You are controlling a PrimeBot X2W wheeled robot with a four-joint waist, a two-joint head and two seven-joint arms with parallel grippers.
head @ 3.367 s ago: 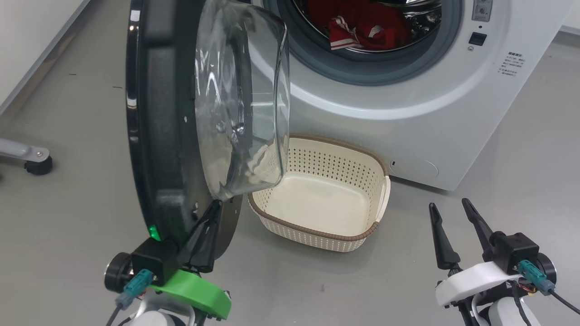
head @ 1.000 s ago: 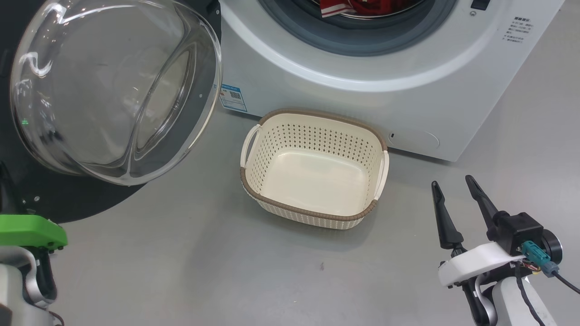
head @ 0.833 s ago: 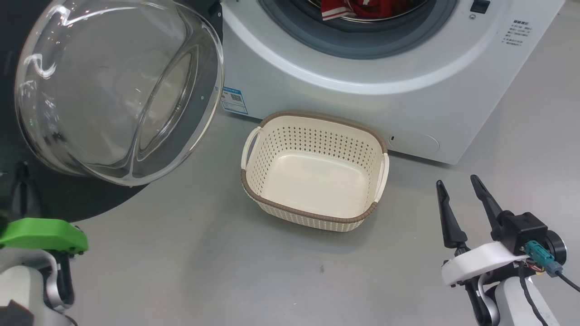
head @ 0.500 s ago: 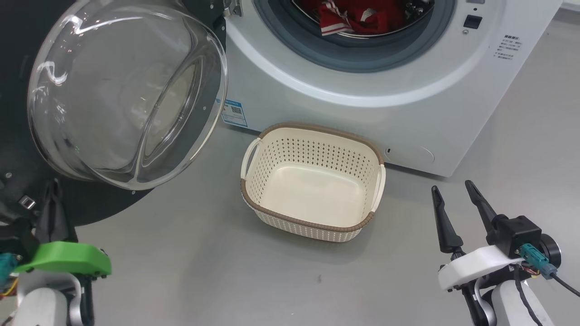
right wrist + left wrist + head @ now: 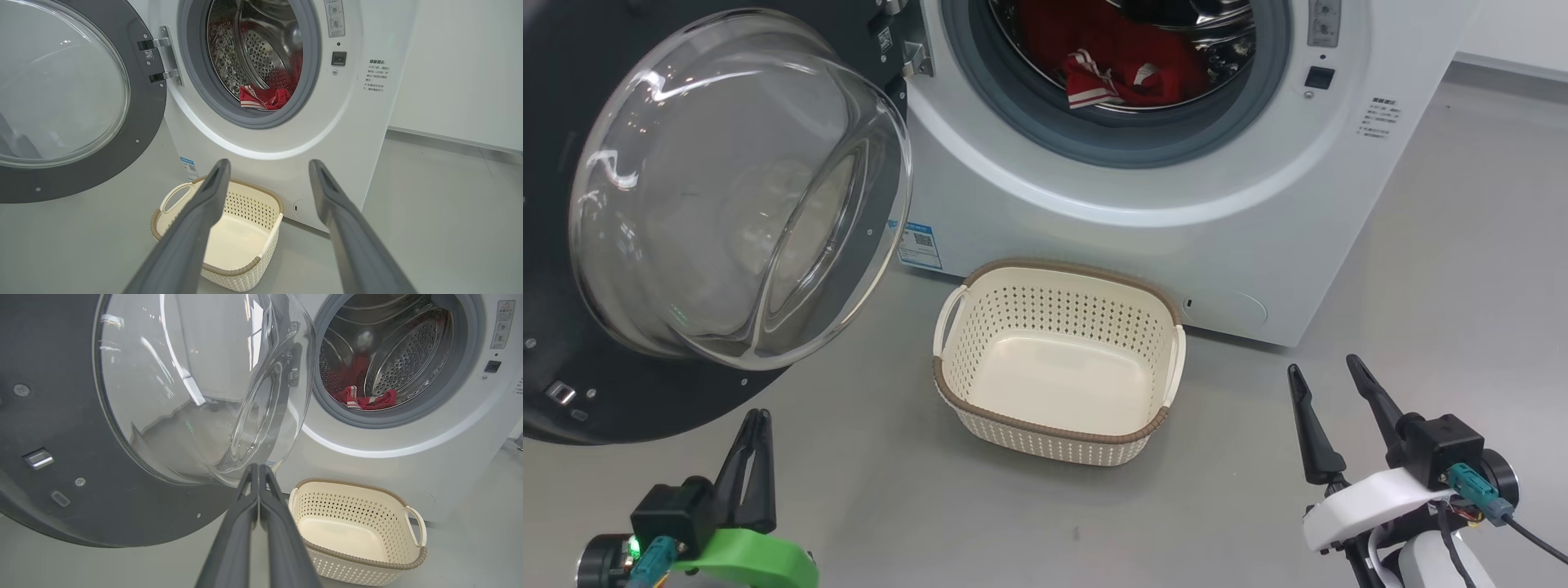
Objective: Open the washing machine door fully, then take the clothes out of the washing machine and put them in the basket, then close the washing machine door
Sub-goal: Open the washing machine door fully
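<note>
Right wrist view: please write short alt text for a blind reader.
A white washing machine with its round door open at the left and red clothes in the drum. An empty cream basket sits on the floor before it, beyond the open right hand.

Washing machine (image 5: 1143, 229) drum opening unblocked, upper centre of head view; clothes (image 5: 1127, 69) at its lower lip, nothing in front

Washing machine door (image 5: 727, 196) swung wide, bulging glass takes up upper left and middle left, bars approach from that side

Basket (image 5: 1054, 429) on floor (image 5: 1421, 245) just below opening, close to machine front, interior free from above

Bare floor lower centre and right

Left end effector (image 5: 757, 418), fingers pressed together, just below door edge; right end effector (image 5: 1322, 366), fingers spread, lower right, well apart from basket
</note>
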